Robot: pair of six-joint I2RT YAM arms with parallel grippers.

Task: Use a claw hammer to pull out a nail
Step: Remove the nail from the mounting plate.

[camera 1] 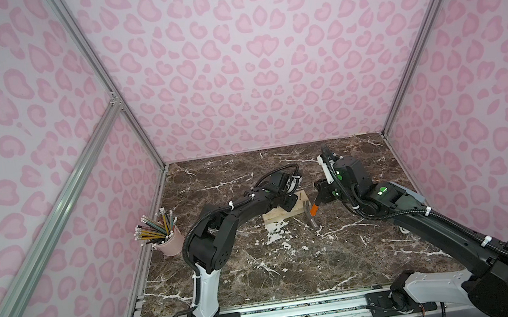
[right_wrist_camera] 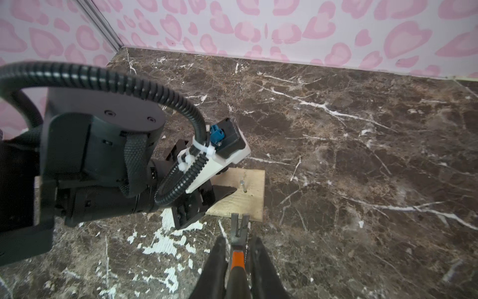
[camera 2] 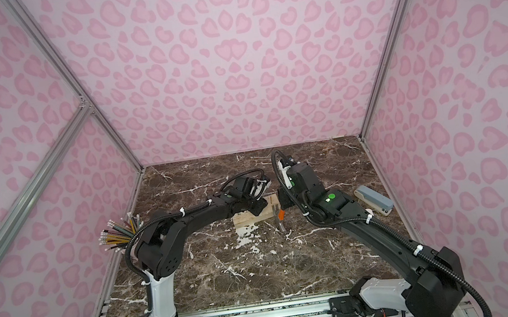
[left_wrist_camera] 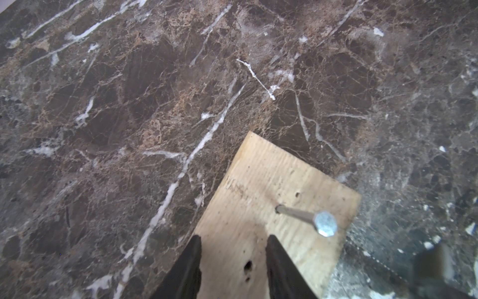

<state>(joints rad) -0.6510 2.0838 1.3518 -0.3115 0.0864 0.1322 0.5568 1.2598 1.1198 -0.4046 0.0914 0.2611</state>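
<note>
While the marble tabletop (camera 1: 294,270) is lying mostly bare, I am working both arms in around the wooden block (camera 1: 278,217), my landmark. The left arm (camera 1: 221,223) is reaching across the block. Its left gripper (left_wrist_camera: 234,238) is hanging over the block's top with fingers spread, bare wood between them and nothing pinched. Whether they are bearing down I cannot tell. The right gripper (right_wrist_camera: 237,242) is pinching the claw hammer (right_wrist_camera: 240,227) at its orange collar. The silver head is sitting at the block's edge facing the right arm (camera 1: 437,218), its fork aiming at the nail (left_wrist_camera: 297,214) but not yet reaching it. The nail is standing proud of the block's top, just beside the left fingertips.

I am judging the block to be the biggest risk: if the left fingers are not pressing it, levering may lift or slide it. The hammer may twist in so short a pinch. The fork may skate past the thin shank.

The left fingers are crowding the fork's path to the nail. A pencil cup (camera 1: 170,242) is standing well apart from the block on the left arm's side, and a grey-blue case (camera 2: 373,202) is lying well apart on the right arm's side. Neither is obstructing. White scuffs (camera 1: 277,233) are showing just beside the block.
</note>
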